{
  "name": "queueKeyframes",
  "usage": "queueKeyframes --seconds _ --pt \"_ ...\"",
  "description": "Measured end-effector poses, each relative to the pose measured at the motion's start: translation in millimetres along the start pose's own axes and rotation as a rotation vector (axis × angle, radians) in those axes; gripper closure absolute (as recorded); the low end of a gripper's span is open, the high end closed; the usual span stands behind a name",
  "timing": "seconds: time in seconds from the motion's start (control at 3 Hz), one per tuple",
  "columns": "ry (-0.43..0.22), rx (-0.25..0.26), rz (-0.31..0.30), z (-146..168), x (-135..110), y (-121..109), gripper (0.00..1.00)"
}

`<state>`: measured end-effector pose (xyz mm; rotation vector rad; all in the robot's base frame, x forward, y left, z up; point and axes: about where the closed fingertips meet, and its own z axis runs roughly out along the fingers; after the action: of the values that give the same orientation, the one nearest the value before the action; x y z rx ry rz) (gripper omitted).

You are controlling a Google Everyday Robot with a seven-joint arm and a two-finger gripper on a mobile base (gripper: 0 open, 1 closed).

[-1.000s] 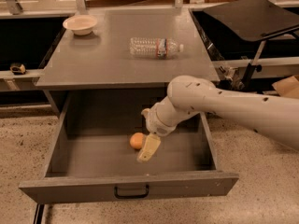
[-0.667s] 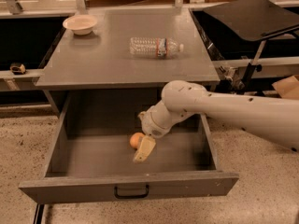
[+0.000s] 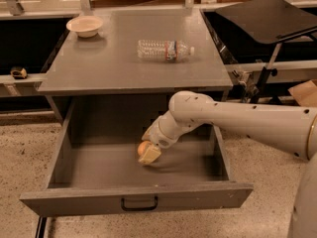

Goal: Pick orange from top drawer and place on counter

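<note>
My jaws are down inside the top drawer (image 3: 89, 165), close to its floor. The orange (image 3: 142, 147) sits right at them, touching the one beige pad (image 3: 150, 154) that I can see, on the side away from my arm. I cannot tell whether the jaws are open or already closed on it. The orange is round, so it has no long axis and points nowhere. The worktop (image 3: 109, 68) lies above and behind the jaws.

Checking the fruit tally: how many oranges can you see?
1. The orange lies in the open top drawer, right beside the gripper, which reaches down into the drawer. The arm could hide another.
</note>
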<state>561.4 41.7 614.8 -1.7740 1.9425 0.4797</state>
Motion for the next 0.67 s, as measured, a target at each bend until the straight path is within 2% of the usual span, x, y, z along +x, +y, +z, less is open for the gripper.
queueKeyframes --seconds 0.33,0.67 --pt "-0.035 0.010 0.017 -6.7 4.0 -3.3 0.62" --pt "-0.110 0.030 -0.011 -54.5 -6.2 2.6 0.85"
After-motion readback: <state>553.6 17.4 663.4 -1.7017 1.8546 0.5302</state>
